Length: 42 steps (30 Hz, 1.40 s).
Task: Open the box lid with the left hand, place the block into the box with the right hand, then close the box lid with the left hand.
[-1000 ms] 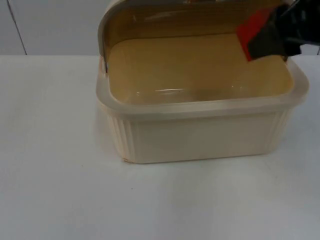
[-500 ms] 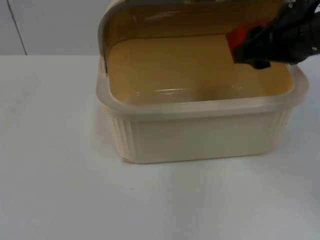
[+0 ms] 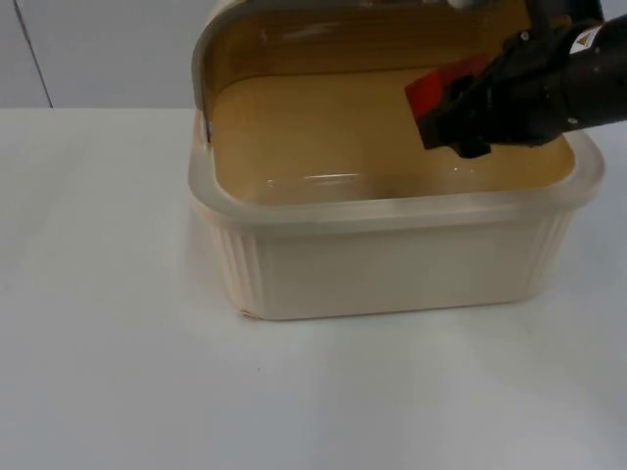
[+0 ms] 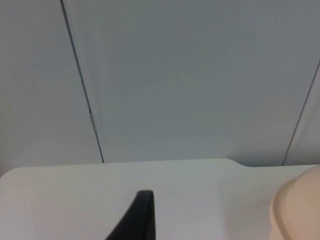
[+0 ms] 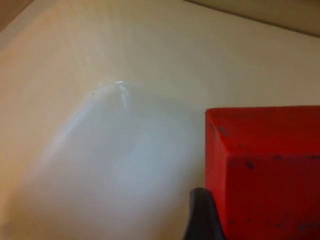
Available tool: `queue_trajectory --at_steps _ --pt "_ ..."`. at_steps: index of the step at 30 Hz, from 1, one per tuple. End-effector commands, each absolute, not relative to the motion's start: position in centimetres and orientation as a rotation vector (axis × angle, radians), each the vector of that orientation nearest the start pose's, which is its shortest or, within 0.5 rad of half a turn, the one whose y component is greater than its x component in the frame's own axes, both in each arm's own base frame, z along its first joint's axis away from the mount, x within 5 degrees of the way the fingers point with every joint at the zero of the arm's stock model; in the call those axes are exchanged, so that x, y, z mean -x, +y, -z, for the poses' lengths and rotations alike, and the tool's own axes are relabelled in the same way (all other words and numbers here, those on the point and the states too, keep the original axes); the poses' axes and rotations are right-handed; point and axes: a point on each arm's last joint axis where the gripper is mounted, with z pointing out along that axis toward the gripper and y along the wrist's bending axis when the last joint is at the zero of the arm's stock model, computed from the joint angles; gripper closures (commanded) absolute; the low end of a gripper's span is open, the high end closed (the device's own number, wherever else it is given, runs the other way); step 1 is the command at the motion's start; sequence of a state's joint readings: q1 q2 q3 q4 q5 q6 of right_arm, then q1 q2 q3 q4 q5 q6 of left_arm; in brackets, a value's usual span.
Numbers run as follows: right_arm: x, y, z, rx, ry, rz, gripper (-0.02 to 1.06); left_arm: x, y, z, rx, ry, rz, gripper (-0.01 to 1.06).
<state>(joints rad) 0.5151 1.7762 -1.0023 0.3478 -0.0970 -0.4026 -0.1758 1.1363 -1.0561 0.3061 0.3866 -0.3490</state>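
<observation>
Red and square-edged, the block (image 3: pixel 433 95) sits clamped in the right gripper (image 3: pixel 446 117), whose black fingers close on it from the side while the arm reaches in from the right of the top view. Gripper and block hang inside the open mouth of the box (image 3: pixel 392 259), over the right half of its tan interior and above the floor; whether the block touches the floor I cannot tell. In the right wrist view the same block (image 5: pixel 265 170) shows one flat face with a few dark specks and a sharp vertical edge, a black fingertip (image 5: pixel 202 215) pressed just beside that edge, and behind it the pale, glossy inner wall of the box with a soft reflection across it. The box is a cream plastic tub with ribbed outer walls and a thick translucent rim, standing on the white table (image 3: pixel 108 343) near the grey partition wall (image 3: pixel 98 49). Its lid (image 3: pixel 225 39) stands raised at the back, hinged up behind the opening, its curved left corner plain in the top view. The left gripper (image 4: pixel 137 217) waits off to the side, high over the table with the partition wall ahead of it and a rounded cream edge of the box (image 4: pixel 297 210) near it; one black fingertip shows in the left wrist view, and I cannot tell how its fingers stand.
</observation>
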Motion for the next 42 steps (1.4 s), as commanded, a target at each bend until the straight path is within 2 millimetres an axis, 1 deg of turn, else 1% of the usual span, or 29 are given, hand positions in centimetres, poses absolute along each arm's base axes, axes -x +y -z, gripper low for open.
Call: queue_trajectory --at_steps 1,2,3,4,5,6,7,8,13,16,17,22,23,24,25,26,28,30,31,33,35,36,37,38,39,40,42 --pt "-33.2 18.6 -20.2 0.599 2.054 -0.219 0.82 -24.7 -3.2 -39.1 -0.023 1.917 0.053 0.03" --pt "-33.2 18.6 -20.2 0.595 2.053 -0.220 0.72 -24.7 -3.2 -39.1 -0.023 1.917 0.053 0.03" --pt "-33.2 18.6 -20.2 0.595 2.053 -0.220 0.55 -24.7 -3.2 -39.1 -0.022 1.919 0.052 0.03" --pt "-33.2 18.6 -20.2 0.593 2.054 -0.222 0.40 -24.7 -3.2 -39.1 -0.022 1.919 0.052 0.03" --pt "-33.2 18.6 -20.2 0.594 2.057 -0.222 0.22 -24.7 -3.2 -39.1 -0.022 1.919 0.052 0.03" --pt "-33.2 18.6 -20.2 0.594 2.057 -0.222 0.22 -24.7 -3.2 -39.1 -0.022 1.919 0.052 0.03" --pt "-33.2 18.6 -20.2 0.594 2.057 -0.222 0.04 -24.7 -3.2 -39.1 -0.022 1.919 0.052 0.03" --pt "-33.1 18.7 -20.1 0.598 2.060 -0.224 0.00 -24.7 -3.2 -39.1 -0.022 1.919 0.052 0.03" --pt "-32.7 18.6 -20.5 0.612 2.084 -0.238 0.00 -24.7 -3.2 -39.1 -0.022 1.919 0.052 0.03" --pt "-31.9 18.5 -21.6 0.638 2.121 -0.264 0.00 -24.7 -3.2 -39.1 -0.022 1.919 0.052 0.03" --pt "-31.9 18.5 -21.6 0.638 2.121 -0.264 0.00 -24.7 -3.2 -39.1 -0.022 1.919 0.052 0.03" --pt "-28.8 17.7 -24.6 0.731 2.228 -0.338 0.00 -24.7 -3.2 -39.1 -0.022 1.919 0.052 0.03" --pt "-28.1 17.4 -25.6 0.743 2.227 -0.351 0.00 -24.7 -3.2 -39.1 -0.022 1.919 0.052 0.03" --pt "-28.1 17.4 -25.6 0.743 2.227 -0.351 0.00 -24.7 -3.2 -39.1 -0.022 1.919 0.052 0.03" --pt "-27.4 17.2 -26.4 0.759 2.240 -0.366 0.00 -24.7 -3.2 -39.1 -0.021 1.919 0.054 0.03" --pt "-27.2 17.1 -26.7 0.759 2.241 -0.370 0.00 -24.7 -3.2 -39.1 -0.021 1.919 0.054 0.03" --pt "-25.6 16.2 -28.9 0.754 2.229 -0.400 0.00 -24.7 -3.2 -39.0 -0.017 1.923 0.058 0.03" --pt "-24.5 15.2 -30.9 0.724 2.187 -0.409 0.00 -24.7 -3.2 -39.0 -0.017 1.923 0.058 0.03" --pt "-24.5 15.2 -30.9 0.724 2.187 -0.409 0.00 -24.7 -3.2 -39.0 -0.017 1.923 0.058 0.03" --pt "-23.7 13.4 -33.1 0.617 2.146 -0.424 0.00 -24.7 -3.2 -39.0 -0.017 1.923 0.058 0.03" --pt "-23.2 10.8 -34.7 0.524 2.121 -0.381 0.00 -24.7 -3.2 -39.0 -0.017 1.923 0.058 0.03" --pt "-23.0 9.1 -35.4 0.477 2.115 -0.334 0.00 -24.7 -3.2 -39.0 -0.017 1.923 0.058 0.03" --pt "-23.0 9.1 -35.4 0.477 2.115 -0.334 0.00 -24.7 -3.2 -39.0 -0.017 1.923 0.058 0.03" --pt "-22.8 7.2 -36.0 0.424 2.110 -0.272 0.00 -24.7 -3.2 -39.0 -0.017 1.923 0.058 0.03" --pt "-22.7 6.3 -36.2 0.394 2.113 -0.241 0.00 -24.7 -3.2 -39.0 -0.017 1.923 0.058 0.03" --pt "-22.0 3.8 -37.0 0.315 2.102 -0.148 0.00 -24.7 -3.2 -39.0 -0.017 1.923 0.058 0.03" --pt "-20.9 0.5 -37.8 0.212 2.103 0.004 0.00 -24.7 -3.2 -39.0 -0.016 1.923 0.059 0.03"
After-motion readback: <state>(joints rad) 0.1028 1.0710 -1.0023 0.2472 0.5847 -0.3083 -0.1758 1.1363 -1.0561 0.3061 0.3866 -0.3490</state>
